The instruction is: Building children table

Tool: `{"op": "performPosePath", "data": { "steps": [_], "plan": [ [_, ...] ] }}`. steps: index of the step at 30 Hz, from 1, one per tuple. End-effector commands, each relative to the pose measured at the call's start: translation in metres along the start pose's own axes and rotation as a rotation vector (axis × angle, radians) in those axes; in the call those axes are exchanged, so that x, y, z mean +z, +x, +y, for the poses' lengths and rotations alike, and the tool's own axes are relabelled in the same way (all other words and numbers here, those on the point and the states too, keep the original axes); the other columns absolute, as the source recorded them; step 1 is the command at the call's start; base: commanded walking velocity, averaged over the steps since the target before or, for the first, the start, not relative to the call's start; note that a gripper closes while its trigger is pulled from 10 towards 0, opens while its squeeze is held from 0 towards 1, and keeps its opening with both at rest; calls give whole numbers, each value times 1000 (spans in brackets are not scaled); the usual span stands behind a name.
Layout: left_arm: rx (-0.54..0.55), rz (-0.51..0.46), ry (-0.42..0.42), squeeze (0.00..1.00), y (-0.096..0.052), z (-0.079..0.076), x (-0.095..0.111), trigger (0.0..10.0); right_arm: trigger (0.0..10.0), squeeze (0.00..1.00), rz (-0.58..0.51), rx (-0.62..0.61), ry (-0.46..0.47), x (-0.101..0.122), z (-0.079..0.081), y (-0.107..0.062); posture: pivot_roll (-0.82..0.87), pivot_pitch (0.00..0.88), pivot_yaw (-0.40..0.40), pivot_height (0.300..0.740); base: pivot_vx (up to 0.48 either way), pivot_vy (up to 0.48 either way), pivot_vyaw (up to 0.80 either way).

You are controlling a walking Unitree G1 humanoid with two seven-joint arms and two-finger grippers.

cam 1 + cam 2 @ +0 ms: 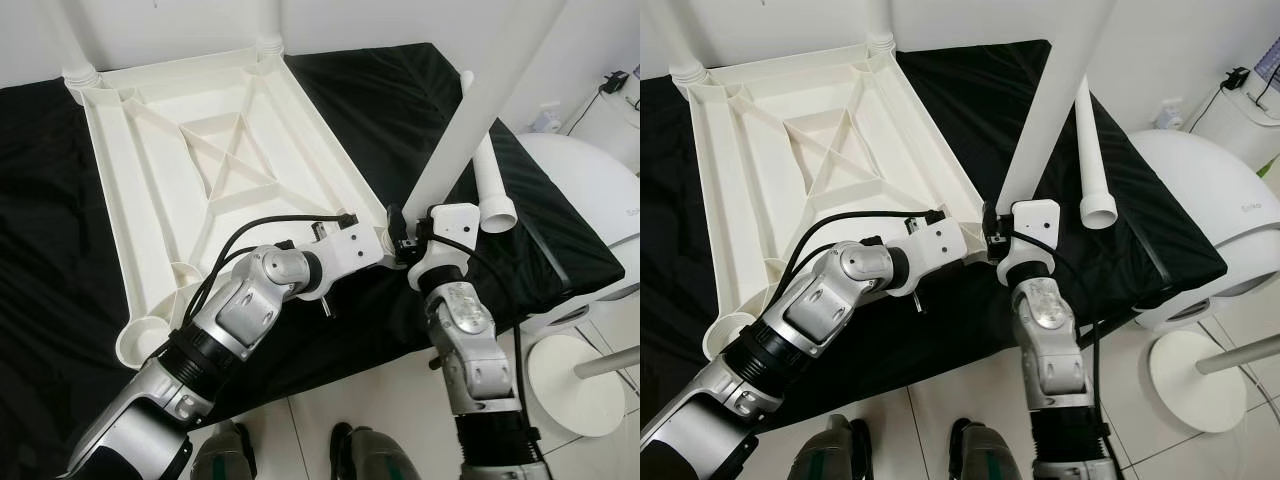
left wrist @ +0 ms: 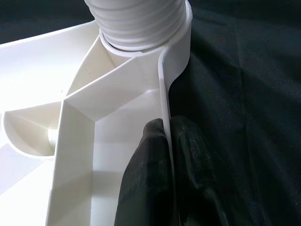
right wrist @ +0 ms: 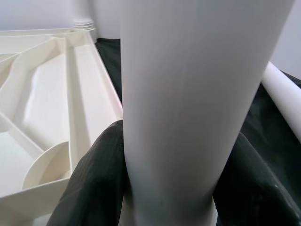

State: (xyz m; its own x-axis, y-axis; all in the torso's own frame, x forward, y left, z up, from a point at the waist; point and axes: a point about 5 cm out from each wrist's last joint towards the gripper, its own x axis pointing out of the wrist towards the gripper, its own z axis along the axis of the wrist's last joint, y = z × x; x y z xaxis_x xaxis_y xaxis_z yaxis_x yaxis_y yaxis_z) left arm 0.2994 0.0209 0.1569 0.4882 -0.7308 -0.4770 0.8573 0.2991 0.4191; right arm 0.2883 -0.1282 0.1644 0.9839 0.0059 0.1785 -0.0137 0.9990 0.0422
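My right hand (image 3: pixel 169 188) clamps the upright white leg (image 1: pixel 470 110) at the near corner of the upturned tabletop (image 1: pixel 210 170), which lies on the black-draped counter (image 1: pixel 390 100); my left hand (image 2: pixel 167 179) pinches its thin rim. The plastic looks light, stiff and slick, so low grips should suit.

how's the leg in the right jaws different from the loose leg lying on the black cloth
The held leg stands nearly upright in the tabletop's near corner socket, with the right gripper clamped around it; the loose leg lies flat on the black cloth, untouched. The held leg's base sits in the upside-down tabletop; the loose leg's flared end is free. Both are plain white tubes.
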Motion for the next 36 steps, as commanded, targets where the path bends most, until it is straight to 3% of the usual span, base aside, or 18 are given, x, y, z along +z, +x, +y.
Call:
{"op": "performPosePath", "data": {
  "steps": [1,3,9,11,25,26,29,30,34,36],
  "plan": [
    [-10,94,-14,0,5,-9,-19,10000,10000,0,16,-52,-16,-2,-4,-2,-10,98,-27,740,0,0,0],
    [-13,94,-13,0,5,-9,-20,10000,10000,0,14,-125,-20,-4,-4,-5,-8,91,-27,740,0,0,0],
    [-13,94,-11,0,5,-10,-20,10000,10000,20,18,-139,-14,-5,-2,-6,-5,85,-29,740,0,0,0],
    [-10,95,-10,0,5,-9,-20,10000,10000,1000,27,-136,4,-6,-2,-6,-4,80,-29,740,0,0,0],
    [-5,93,-11,0,6,-8,-19,10000,10000,1000,54,-54,5,-11,-6,-2,-4,82,-33,740,0,0,0],
    [-2,92,-13,0,5,-7,-19,10000,10000,0,52,-4,5,-11,-9,0,-5,87,-33,740,0,0,0],
    [1,92,-16,0,5,-7,-19,10000,10000,0,46,46,-9,-10,-11,2,-5,88,-33,740,0,0,0],
    [4,92,-18,0,5,-6,-19,10000,10000,0,44,128,-18,-10,-16,6,-6,89,-32,740,0,0,0],
    [6,91,-20,0,5,-5,-18,10000,10000,0,42,184,-13,-10,-20,8,-6,89,-32,740,0,0,0],
    [10,90,-22,0,6,-4,-18,10000,10000,0,38,329,20,-6,-27,10,-7,88,-33,740,0,0,0]
  ]
}}
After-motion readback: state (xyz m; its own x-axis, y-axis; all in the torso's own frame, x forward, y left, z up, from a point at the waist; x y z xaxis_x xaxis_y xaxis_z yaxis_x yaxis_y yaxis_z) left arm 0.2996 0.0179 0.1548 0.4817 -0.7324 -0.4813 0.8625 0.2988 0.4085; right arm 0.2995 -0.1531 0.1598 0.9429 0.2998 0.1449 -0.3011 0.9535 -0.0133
